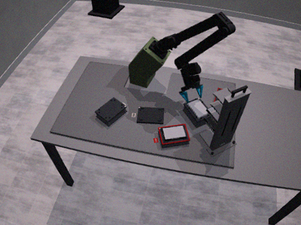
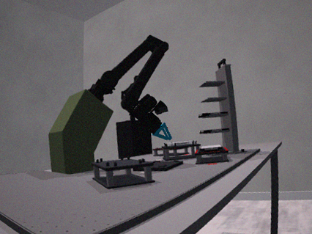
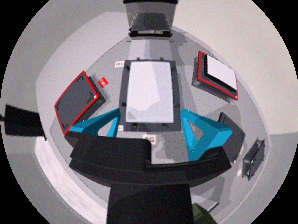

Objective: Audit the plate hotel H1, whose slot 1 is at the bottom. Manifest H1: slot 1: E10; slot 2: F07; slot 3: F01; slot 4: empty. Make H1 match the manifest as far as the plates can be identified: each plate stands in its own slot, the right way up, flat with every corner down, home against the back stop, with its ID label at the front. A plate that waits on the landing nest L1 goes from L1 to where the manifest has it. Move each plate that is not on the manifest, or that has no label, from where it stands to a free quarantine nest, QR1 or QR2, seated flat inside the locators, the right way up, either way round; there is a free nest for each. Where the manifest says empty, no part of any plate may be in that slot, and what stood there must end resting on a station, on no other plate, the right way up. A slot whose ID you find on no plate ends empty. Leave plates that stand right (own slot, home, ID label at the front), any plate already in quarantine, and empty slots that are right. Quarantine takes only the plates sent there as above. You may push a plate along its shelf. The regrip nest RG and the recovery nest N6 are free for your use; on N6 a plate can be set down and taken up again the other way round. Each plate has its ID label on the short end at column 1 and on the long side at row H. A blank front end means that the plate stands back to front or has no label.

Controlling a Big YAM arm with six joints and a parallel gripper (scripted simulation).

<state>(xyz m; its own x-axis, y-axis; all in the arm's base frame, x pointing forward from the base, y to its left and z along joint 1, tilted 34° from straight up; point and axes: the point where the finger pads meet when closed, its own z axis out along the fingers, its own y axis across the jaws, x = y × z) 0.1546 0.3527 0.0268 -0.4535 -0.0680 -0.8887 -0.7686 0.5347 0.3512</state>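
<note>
My gripper [image 1: 192, 95] [image 2: 162, 133] [image 3: 150, 111] is open, its blue fingers spread. It hangs a little above a white-topped plate [image 1: 198, 108] [image 2: 180, 143] [image 3: 149, 88] that lies flat on the landing nest in front of the hotel. The fingers stand on either side of the plate's near end and do not touch it. The plate hotel H1 [image 1: 229, 117] [image 2: 228, 107] is a dark tower with four shelves. Its two lower shelves [image 2: 213, 130] carry dark plates. The two upper shelves [image 2: 211, 84] look bare. No label can be read.
A red-rimmed quarantine nest [image 1: 162, 137] [image 2: 211, 152] [image 3: 216, 75] holds a white-topped plate. A second red nest [image 1: 219, 90] [image 3: 75, 100] beside the hotel looks empty. A flat dark nest [image 1: 150, 115] and a raised nest [image 1: 110, 110] [image 2: 121, 165] stand to the left. The green arm base [image 1: 143, 65] is behind.
</note>
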